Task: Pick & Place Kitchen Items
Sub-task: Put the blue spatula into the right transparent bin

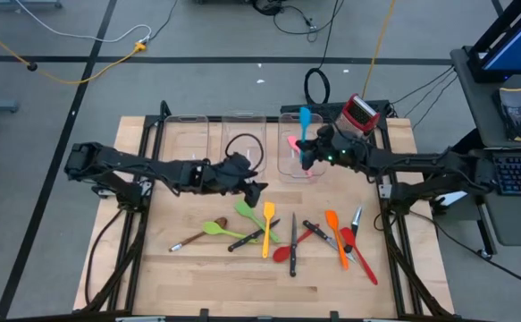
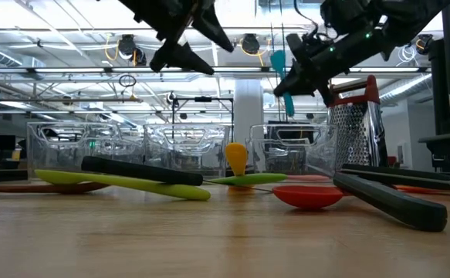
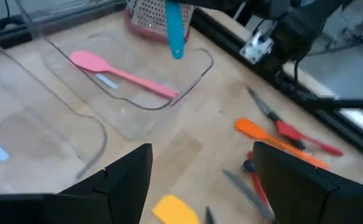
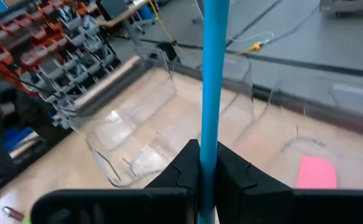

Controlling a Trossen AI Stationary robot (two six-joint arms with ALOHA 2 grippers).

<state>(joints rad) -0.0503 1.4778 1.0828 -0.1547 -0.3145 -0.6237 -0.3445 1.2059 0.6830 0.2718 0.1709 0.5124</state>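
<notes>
Table (image 1: 189,277): pale wood boards, three clear plastic bins along its far edge.
Right arm: stretched in from the right; right gripper (image 1: 306,154) was above the right bin (image 1: 283,165), jaws pinched tight on the blue spatula (image 4: 213,81), a slim straight handle standing upright.
Left arm: reached across from the left; left gripper (image 1: 256,190) hovered over bare table, jaws wide apart, holding nothing.
Loose utensils (image 1: 282,237): scattered near the front edge.
Pink spatula (image 3: 116,71): flat in the right bin.
</notes>
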